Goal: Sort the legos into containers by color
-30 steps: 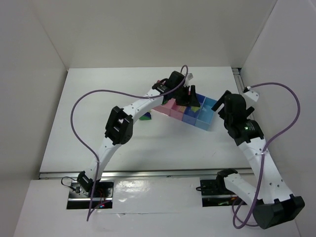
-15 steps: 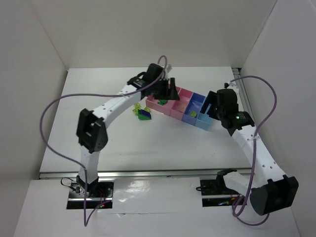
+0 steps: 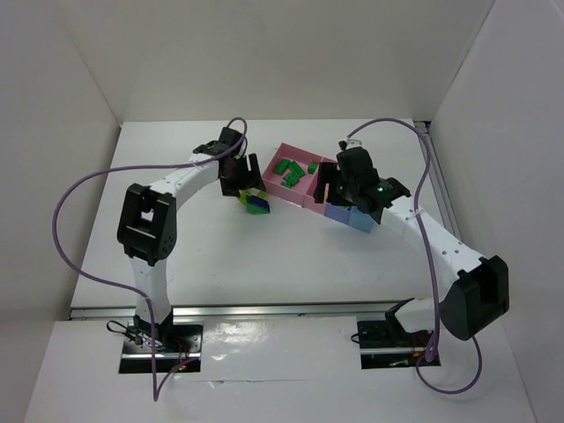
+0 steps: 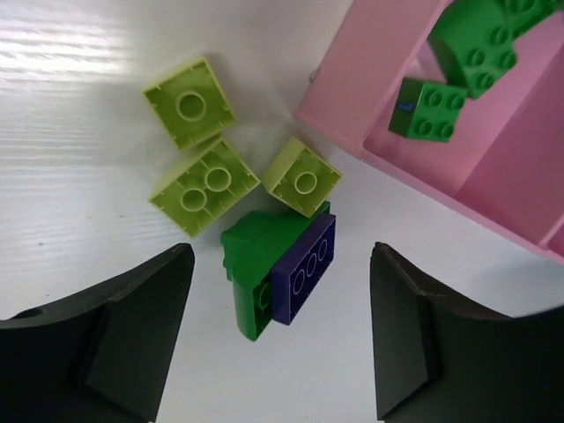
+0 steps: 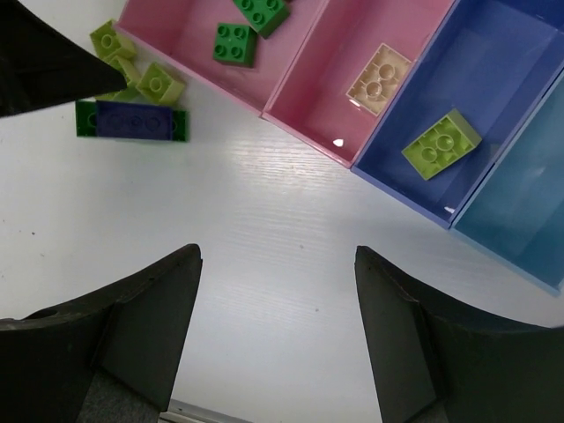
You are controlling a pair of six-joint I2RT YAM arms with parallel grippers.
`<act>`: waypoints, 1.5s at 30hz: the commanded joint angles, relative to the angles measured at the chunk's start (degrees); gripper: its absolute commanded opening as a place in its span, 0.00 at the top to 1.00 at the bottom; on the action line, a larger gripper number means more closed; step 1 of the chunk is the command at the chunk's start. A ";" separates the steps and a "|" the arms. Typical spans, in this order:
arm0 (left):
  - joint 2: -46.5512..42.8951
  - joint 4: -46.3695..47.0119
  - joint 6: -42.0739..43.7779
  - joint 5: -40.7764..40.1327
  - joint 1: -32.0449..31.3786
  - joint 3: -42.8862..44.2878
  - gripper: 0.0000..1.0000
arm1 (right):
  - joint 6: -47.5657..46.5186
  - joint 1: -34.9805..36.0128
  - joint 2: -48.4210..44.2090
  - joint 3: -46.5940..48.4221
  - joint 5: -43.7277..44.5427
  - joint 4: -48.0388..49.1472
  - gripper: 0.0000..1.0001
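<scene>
Loose legos lie left of the trays: a dark green brick (image 4: 251, 264) joined to a dark blue brick (image 4: 306, 267), with three yellow-green bricks (image 4: 204, 187) just behind them. My left gripper (image 4: 282, 339) is open and empty, hovering over this pile (image 3: 256, 202). The pink tray (image 4: 352, 97) holds dark green bricks (image 4: 429, 110). Its smaller pink compartment holds a tan brick (image 5: 379, 79). The periwinkle tray (image 5: 493, 79) holds one yellow-green brick (image 5: 441, 144). The light-blue tray (image 5: 520, 220) shows nothing in it. My right gripper (image 5: 278, 335) is open and empty above bare table in front of the trays.
The tray row (image 3: 304, 187) runs diagonally across the table's right middle. My right gripper (image 3: 337, 196) hangs over its near side, and my left gripper (image 3: 245, 179) is close to its left end. White walls enclose the table on three sides.
My left arm has swung left, from over the trays to above the loose pile. My right arm has moved left and forward, over the front of the tray row.
</scene>
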 commanded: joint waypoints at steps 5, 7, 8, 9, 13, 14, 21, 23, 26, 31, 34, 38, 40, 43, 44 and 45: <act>0.02 1.77 1.71 6.18 -1.84 -3.44 0.31 | -0.52 0.22 1.03 2.51 1.16 2.46 0.23; -3.65 1.77 1.71 6.80 -4.21 -5.56 0.32 | 0.01 0.22 1.03 2.51 1.69 2.46 0.23; -5.07 1.77 1.71 6.80 -5.01 -7.92 0.32 | 0.01 0.22 1.03 2.51 1.69 2.46 0.23; -6.30 1.77 1.71 7.49 -5.80 -9.07 0.32 | 0.01 0.22 1.03 2.51 2.30 2.46 0.23; -10.35 1.16 3.64 8.64 -9.49 -12.68 0.32 | 0.62 0.22 1.56 1.90 0.83 3.77 0.23; -11.84 -0.15 3.64 8.03 -9.50 -13.47 0.32 | 0.63 0.22 2.17 1.90 -0.06 3.78 0.23; -21.95 -2.27 3.74 2.75 -5.73 -14.62 0.26 | 0.63 0.22 7.61 4.18 -10.51 3.78 0.20; -25.03 -2.89 0.84 0.04 -1.79 -16.11 0.23 | 1.32 0.22 8.93 5.49 -14.73 5.27 0.17; -26.44 0.09 3.53 2.30 0.87 -19.63 0.14 | 2.90 2.41 12.71 8.83 -15.71 5.27 0.12; -16.70 -0.42 13.04 0.22 -3.68 -15.25 0.00 | 5.02 3.12 13.43 8.75 -15.80 5.98 0.11; -15.46 4.39 16.12 -4.88 -7.20 -18.04 0.00 | 5.02 2.42 9.84 6.82 -13.08 5.98 0.10; -16.94 10.81 21.92 -8.67 -9.58 -23.84 0.00 | 5.02 -0.21 5.96 4.01 -12.28 5.27 0.10; -18.00 14.50 23.41 -9.99 -9.58 -26.47 0.02 | 5.02 -1.18 4.81 2.96 -12.28 4.75 0.10; -19.75 24.94 24.99 -9.30 -9.58 -33.84 0.09 | 5.02 -2.77 4.02 1.20 -14.21 5.36 0.10; -21.68 28.46 25.00 -8.33 -9.06 -35.96 0.10 | 5.02 -3.29 4.02 1.19 -14.74 5.36 0.10; -22.91 35.63 25.00 -7.80 -9.06 -38.07 0.12 | 5.02 -3.29 4.02 1.19 -15.44 5.36 0.10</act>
